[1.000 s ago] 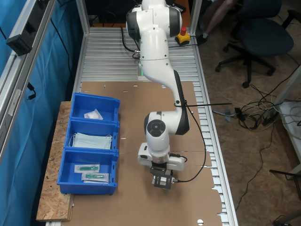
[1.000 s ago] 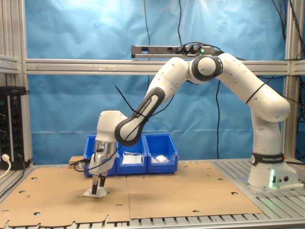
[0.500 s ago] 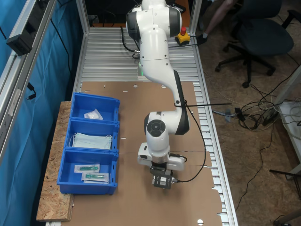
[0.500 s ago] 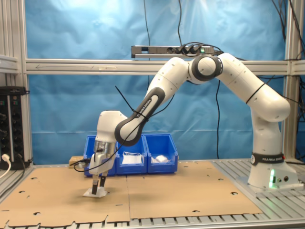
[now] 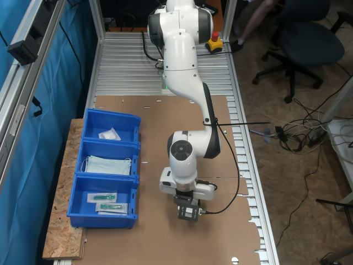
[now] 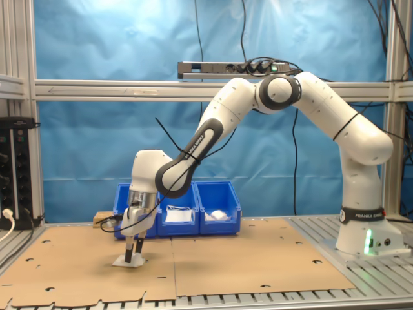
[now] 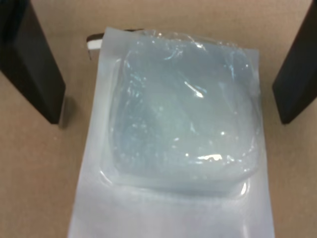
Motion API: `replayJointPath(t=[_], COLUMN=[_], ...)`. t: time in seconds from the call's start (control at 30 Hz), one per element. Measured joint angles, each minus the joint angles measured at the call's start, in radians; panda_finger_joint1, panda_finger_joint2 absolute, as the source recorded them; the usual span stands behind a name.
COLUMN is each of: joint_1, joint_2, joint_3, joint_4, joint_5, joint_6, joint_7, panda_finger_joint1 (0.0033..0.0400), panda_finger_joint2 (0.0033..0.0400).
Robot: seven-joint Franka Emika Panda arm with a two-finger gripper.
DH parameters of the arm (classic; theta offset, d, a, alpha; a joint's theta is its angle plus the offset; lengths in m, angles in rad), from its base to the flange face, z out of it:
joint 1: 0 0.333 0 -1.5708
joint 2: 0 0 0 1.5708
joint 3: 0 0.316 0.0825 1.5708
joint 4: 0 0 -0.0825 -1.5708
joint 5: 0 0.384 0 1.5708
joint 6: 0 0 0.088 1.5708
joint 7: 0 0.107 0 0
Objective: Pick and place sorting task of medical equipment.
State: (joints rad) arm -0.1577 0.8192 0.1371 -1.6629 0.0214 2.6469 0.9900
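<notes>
The medical equipment, a puffy white pad in a clear wrapper [image 7: 183,124], lies flat on the brown cardboard. My gripper [image 7: 171,119] is open and straddles it, with one black finger [image 7: 34,74] on each side and a gap between each finger and the packet. In the second exterior view the gripper [image 6: 133,253] points straight down over the pad [image 6: 127,263], low above the cardboard. Seen in the first exterior view, the gripper [image 5: 186,213] covers the pad from above.
A row of three blue bins [image 5: 84,165] stands at the first exterior view's left. One holds a white packet [image 5: 109,133], one pale-blue masks [image 5: 107,164], one green-tipped items [image 5: 107,202]. The bins [image 6: 213,190] stand behind the gripper in the second exterior view. Bare cardboard [image 5: 165,243] surrounds the gripper.
The wrist has shifted slightly toward the bins in the first exterior view. The pad lies where it was and the fingers stay open.
</notes>
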Motion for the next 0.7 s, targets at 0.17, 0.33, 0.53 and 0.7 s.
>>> replayJointPath(t=[0.17,0.33,0.53,0.7], joint_1=[0.0,0.0,0.0,0.0], joint_2=[0.0,0.0,0.0,0.0], joint_3=[-0.001,-0.001,-0.001,-0.001], joint_4=[0.0,0.0,0.0,0.0], joint_5=[0.0,0.0,0.0,0.0], joint_6=[0.0,0.0,0.0,0.001], joint_7=[0.0,0.0,0.0,0.0], panda_finger_joint1=[0.04,0.036,0.0266,0.0144], panda_finger_joint2=[0.04,0.036,0.0266,0.0144])
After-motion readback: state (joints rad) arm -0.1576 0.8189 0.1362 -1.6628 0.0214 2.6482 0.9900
